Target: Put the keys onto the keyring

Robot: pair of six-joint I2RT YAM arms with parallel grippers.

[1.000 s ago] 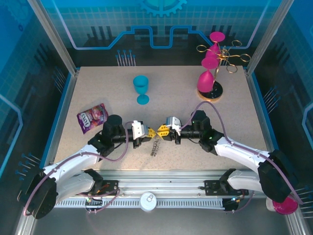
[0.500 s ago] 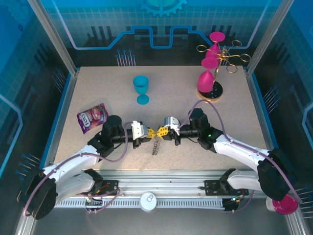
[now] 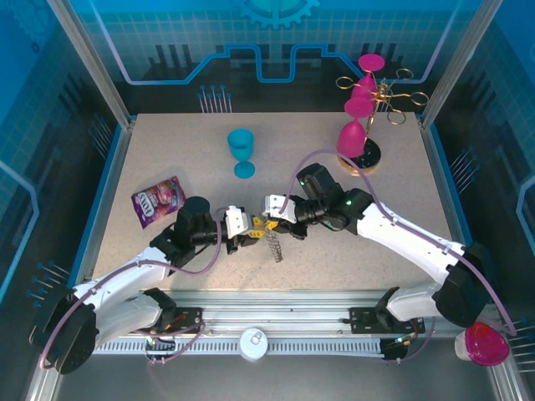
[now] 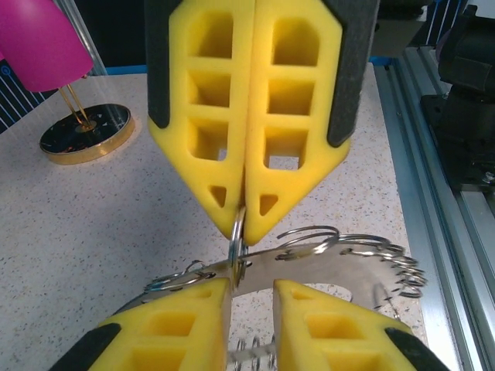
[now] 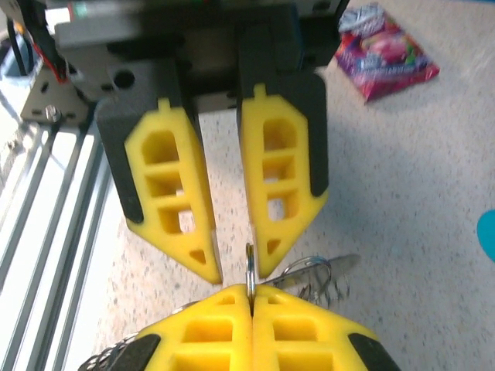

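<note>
Yellow pads of the right gripper (image 4: 244, 207) now press flat together on a thin ring (image 4: 238, 232) at the centre of the left wrist view, where a second ago they stood slightly apart. The left gripper (image 4: 251, 287), at the bottom edge of that view, was clamped then and has begun to part. A clear gap shows between its pads with the ring standing in it, close to one pad; whether it touches I cannot tell. From above, the right arm has swung further left, so both grippers meet nose to nose just left of centre in the lower middle of the frame. I read this as a handover: the right gripper is taking the load, freeing the left to regrip for threading. The keys (image 4: 309, 261) show as a flat metal blade lying crosswise just below the pinched ring. The keyring (image 4: 390, 267) pokes its frilly coils out to the right of the blade. In the top view this bunch hangs under the grippers toward the table (image 3: 167, 142). Whether any key is already threaded on the keyring I cannot tell. Counted: two grippers, one thin ring, one key blade I can make out, one keyring, one blue goblet (image 3: 242, 150), one snack bag (image 3: 157, 200), one gold rack (image 3: 393, 98) and two pink goblets (image 3: 352, 138) on it at upper right. What looks like a third is at the lower right corner.
</note>
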